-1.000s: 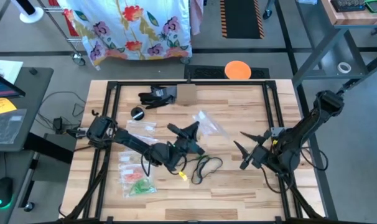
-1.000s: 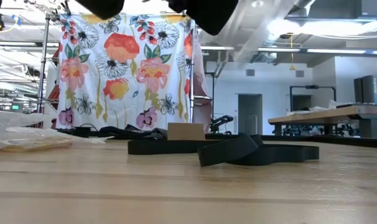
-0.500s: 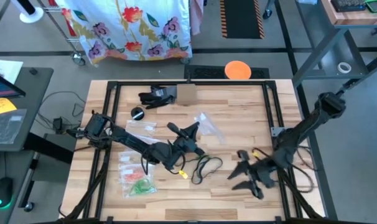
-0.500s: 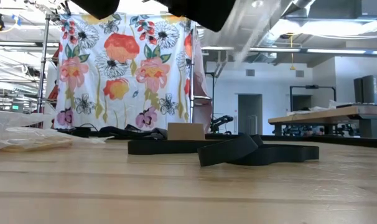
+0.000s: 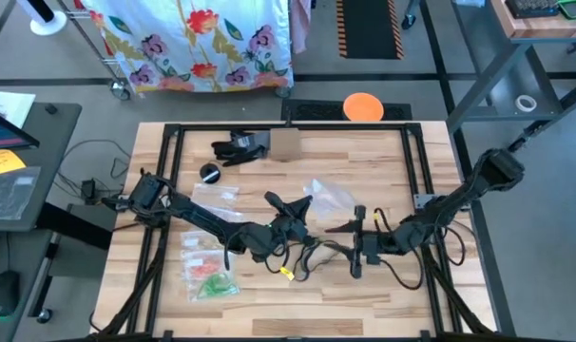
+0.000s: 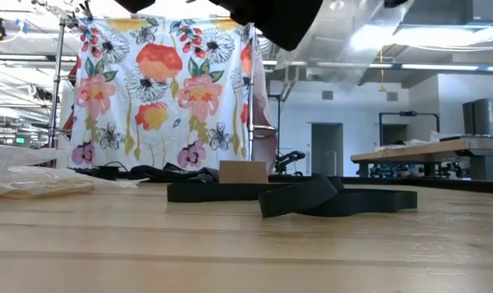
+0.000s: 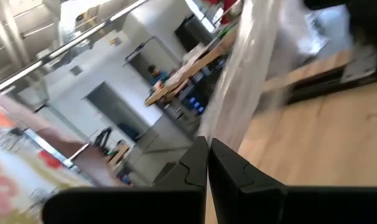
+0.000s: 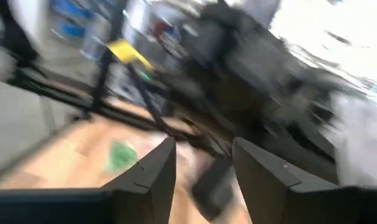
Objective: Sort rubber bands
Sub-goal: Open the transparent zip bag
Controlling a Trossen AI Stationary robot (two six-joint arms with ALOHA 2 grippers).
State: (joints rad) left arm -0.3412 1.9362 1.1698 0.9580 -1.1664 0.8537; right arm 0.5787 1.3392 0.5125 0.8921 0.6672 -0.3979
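My left gripper is over the middle of the table, shut on a clear plastic bag; the left wrist view shows the bag running out from the shut fingertips. My right gripper is open, just right of the bag, and points toward the table's left. Its own view is blurred, with the fingers apart. The rubber bands, green and red, lie inside flat bags near the table's front left. Whether the held bag contains any, I cannot tell. My left gripper pinches the clear bag between its two shut fingers, at the bag's near edge. The fingers come at it about level, from the table's left. The bag hangs clear of the table.
Black cord loops lie under the grippers; the small yellow piece is a tag on my left arm's cable. A cardboard box, a black glove and a small black round thing sit at the far side. More small bags lie at the left.
My right gripper has swung a little further toward the middle, turning until it points left at the held bag. My left gripper has stayed about where it was, and the bag has shifted a little toward the right.
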